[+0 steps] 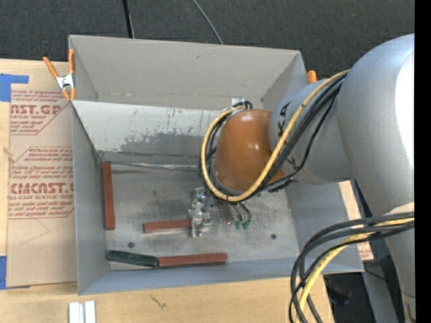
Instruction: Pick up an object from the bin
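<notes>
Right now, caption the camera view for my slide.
Gripper low in the grey bin at the right end of the middle reddish-brown bar; left bar, front bar and dark green piece lie untouched.

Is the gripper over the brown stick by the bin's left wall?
No, the gripper is at the right end of the middle brown stick, apart from the left-wall stick.

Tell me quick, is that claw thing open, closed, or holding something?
Gripper: cannot be told whether open or closed; it sits at the right end of the short reddish-brown stick.
</notes>
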Robot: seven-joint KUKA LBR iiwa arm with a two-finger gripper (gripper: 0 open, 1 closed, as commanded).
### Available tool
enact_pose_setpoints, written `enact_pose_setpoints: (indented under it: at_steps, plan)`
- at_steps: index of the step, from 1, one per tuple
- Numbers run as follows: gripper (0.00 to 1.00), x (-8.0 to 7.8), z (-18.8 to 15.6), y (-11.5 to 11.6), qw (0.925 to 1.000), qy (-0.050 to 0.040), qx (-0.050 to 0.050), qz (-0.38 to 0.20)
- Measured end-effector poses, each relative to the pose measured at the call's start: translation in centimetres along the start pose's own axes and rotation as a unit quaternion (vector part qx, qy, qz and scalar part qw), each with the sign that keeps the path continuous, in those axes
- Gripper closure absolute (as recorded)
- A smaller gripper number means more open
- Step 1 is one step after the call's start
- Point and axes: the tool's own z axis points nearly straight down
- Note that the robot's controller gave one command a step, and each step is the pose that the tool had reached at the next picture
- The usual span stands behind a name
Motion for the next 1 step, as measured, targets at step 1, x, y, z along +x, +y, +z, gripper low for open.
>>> enact_pose_setpoints:
  at_steps: [1]
  plan:
    - [1.00,0.35,-17.60,-0.03,0.9997,0.0049,0.002,0.024]
